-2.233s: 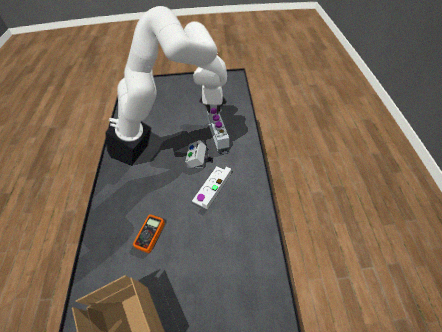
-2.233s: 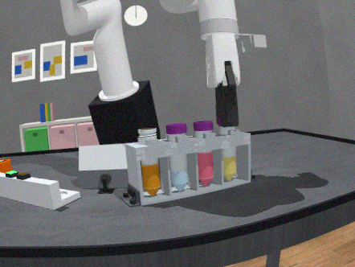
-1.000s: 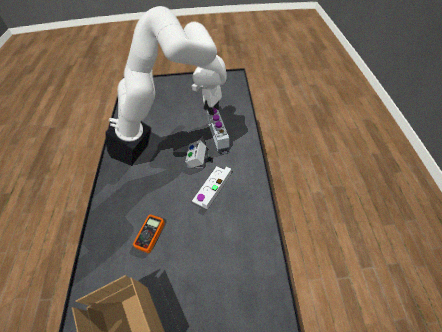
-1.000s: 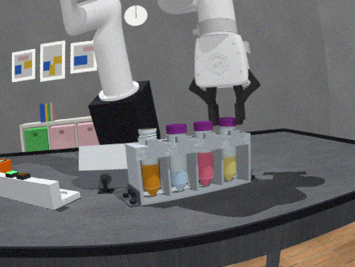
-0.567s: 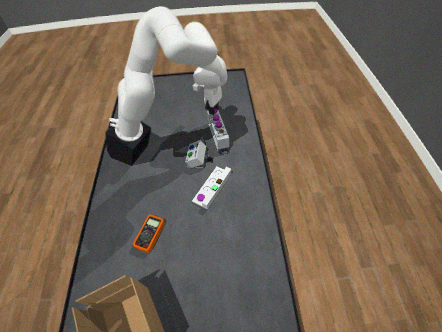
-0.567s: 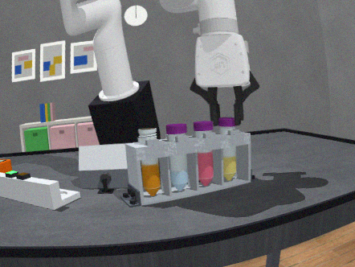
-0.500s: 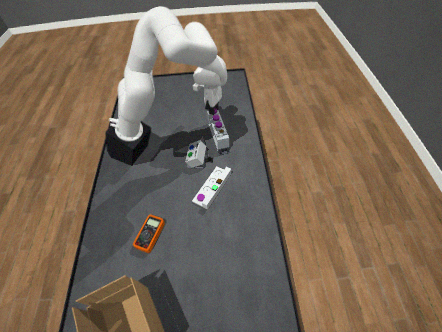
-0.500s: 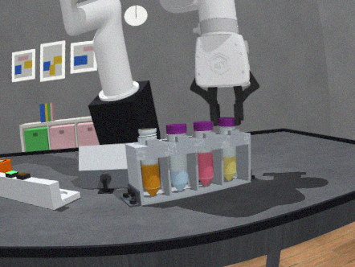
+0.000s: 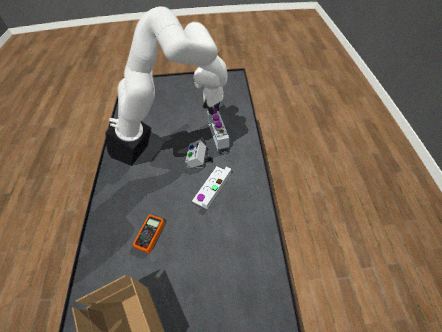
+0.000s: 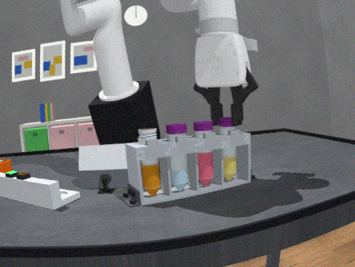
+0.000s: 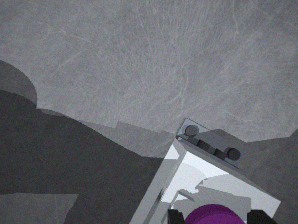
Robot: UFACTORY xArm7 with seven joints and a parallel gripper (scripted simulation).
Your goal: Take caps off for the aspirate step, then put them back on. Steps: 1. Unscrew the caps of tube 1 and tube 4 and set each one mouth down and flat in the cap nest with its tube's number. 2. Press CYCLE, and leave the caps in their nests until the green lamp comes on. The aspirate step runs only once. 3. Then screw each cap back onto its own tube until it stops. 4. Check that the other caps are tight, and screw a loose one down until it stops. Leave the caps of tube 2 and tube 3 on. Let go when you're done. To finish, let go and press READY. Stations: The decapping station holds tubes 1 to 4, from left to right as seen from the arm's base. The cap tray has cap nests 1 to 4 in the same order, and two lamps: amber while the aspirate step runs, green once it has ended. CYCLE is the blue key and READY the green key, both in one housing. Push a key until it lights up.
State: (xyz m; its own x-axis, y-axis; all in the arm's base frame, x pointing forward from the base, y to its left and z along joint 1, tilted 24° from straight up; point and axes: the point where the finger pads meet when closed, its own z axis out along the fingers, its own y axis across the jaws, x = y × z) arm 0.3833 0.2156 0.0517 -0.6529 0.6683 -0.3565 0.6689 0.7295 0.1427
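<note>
Cap of tube 1 (image 10: pixel 225 121): purple, seated on tube 1 (image 10: pixel 229 161) (yellow fill), clamped between the jaws. Jaws closed partway onto its side wall, one finger on each side, wrist vertical above. Numbered by counting from the arm's base, so reads as tube 1; no printed number legible.

Handling, as a judgement:
- Small rigid plastic screw cap. Light, stiff, no give under clamp.
- Side wall looks smooth, so probably slippery under torque. Ribbing cannot be made out.
- Grip across the diameter, pads on the wall, not on the top edge.
- Twist about the tube axis only. Any side load goes into a thin tube and could tilt it in its slot.
- Cross-threading is the main risk; keep the cap level and press lightly.

Outward from the jaws:
- Decapping station (image 10: pixel 242 141) directly below, upright on the counter (image 10: pixel 241 217).
- Two more purple caps on the next two tubes along from the jaws.
- Tube 4 (image 10: pixel 147 134) at the far end of the rack from the jaws: bare threaded neck, orange fill, no cap.
- Purple cap (image 9: pixel 201 197) lying in the end nest of the cap tray (image 10: pixel 36 189), well away from the jaws.
- Green lamp (image 9: pixel 215 187) on the tray looks lit.

Likely step: screwing cap 1 down to its stop (tube 4 to recap after).
</note>
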